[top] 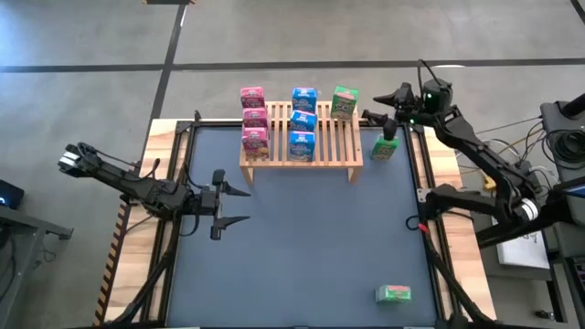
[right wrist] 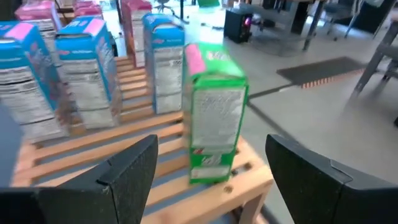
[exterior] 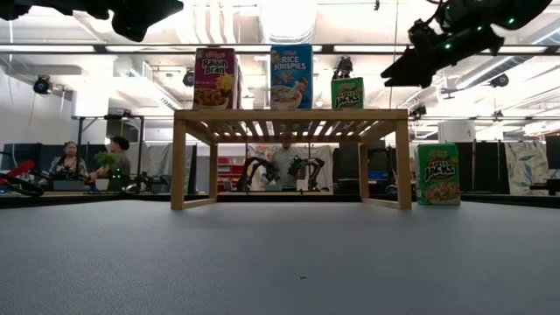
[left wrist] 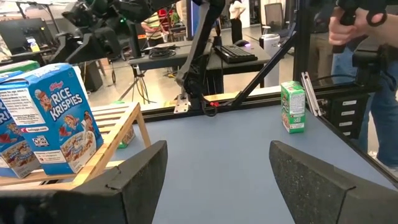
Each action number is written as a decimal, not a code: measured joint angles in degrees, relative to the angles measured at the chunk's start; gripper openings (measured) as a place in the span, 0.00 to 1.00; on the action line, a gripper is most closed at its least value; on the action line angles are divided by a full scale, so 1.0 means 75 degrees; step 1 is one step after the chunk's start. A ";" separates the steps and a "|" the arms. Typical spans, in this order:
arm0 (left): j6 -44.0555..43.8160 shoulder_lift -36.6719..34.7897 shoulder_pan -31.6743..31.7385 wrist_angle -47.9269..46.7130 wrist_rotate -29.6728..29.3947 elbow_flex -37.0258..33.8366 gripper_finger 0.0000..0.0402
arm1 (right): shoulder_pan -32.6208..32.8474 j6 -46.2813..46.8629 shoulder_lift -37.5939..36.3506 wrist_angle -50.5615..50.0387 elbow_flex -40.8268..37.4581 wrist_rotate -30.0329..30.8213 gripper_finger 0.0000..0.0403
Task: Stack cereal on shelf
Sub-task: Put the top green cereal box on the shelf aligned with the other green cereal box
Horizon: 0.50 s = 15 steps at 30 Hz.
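Note:
The shelf (top: 302,146) stands at the table's far middle. On its slats stand three pink cereal boxes (top: 254,119), three blue ones (top: 303,121) and one green one (top: 345,102) at the far right corner. A second green box (top: 384,146) stands on the table just right of the shelf (exterior: 438,175). A third (top: 394,293) stands near the front right (left wrist: 293,107). My right gripper (top: 373,106) hovers open, right of the shelf's green box (right wrist: 214,118), clear of it. My left gripper (top: 233,206) waits open above the table, near side of the shelf's left end.
Black rails (top: 428,183) frame the blue-grey mat. Bare mat (top: 302,247) lies between the shelf and the near edge. Cables and gear lie beyond the right rail (top: 521,155). A person stands past the table's right side (left wrist: 367,56); others sit in the room behind (exterior: 70,162).

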 joint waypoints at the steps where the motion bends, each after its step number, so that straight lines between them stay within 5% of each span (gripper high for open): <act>1: 0.0000 0.0000 0.0001 0.0000 0.0000 0.0000 0.66 | 0.0031 -0.0018 -0.0095 -0.0278 0.0000 0.0001 0.71; 7: 0.0000 0.0000 0.0001 -0.0002 0.0000 0.0000 0.66 | 0.0457 -0.0824 -0.0632 -0.2104 0.0000 0.0362 0.71; 15: -0.0038 0.0000 0.0001 -0.0033 0.0000 0.0000 0.66 | 0.0843 -0.0639 -0.1112 -0.3540 0.0000 0.2299 0.71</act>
